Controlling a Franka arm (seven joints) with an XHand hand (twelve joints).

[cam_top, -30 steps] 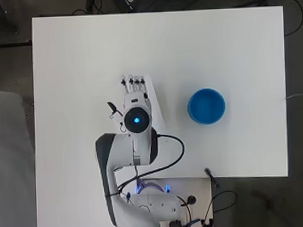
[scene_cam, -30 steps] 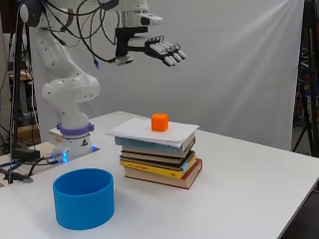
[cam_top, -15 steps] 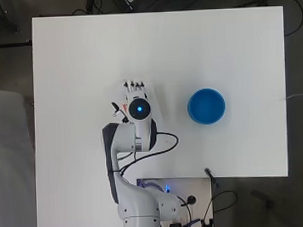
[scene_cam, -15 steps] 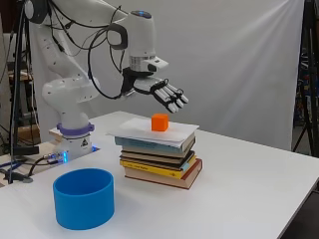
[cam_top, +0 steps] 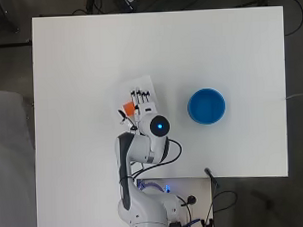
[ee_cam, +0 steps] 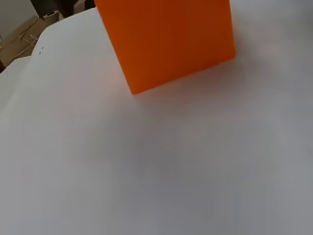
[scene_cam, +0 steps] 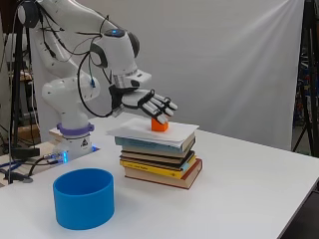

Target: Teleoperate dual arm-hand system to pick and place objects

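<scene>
Here the hand (scene_cam: 147, 103) is spread flat, palm down, its fingers (scene_cam: 163, 108) straight and slightly fanned, holding nothing. It hovers just above the orange cube (scene_cam: 159, 125); in the side view the fingertips overlap the cube's top edge, and whether they touch it cannot be told. In the overhead view the fingers (cam_top: 141, 97) lie over the white sheet (cam_top: 145, 85), with the cube (cam_top: 128, 107) showing just beside them, partly hidden by the arm. The cube rests on that sheet (scene_cam: 180, 132), which tops a stack of books (scene_cam: 160, 163); the wrist view shows the cube (ee_cam: 166, 39) very close, standing on the plain white surface (ee_cam: 171, 161). The stack stands on the white table (scene_cam: 239, 199), near the arm's base. A blue cup (scene_cam: 83, 198), round and open-topped, sits on the table well apart from the stack: in the overhead view it (cam_top: 206, 105) lies to the right of the stack, and in the side view it stands nearer the camera than the stack. The arm (scene_cam: 84, 59) bends down from above towards the stack.
</scene>
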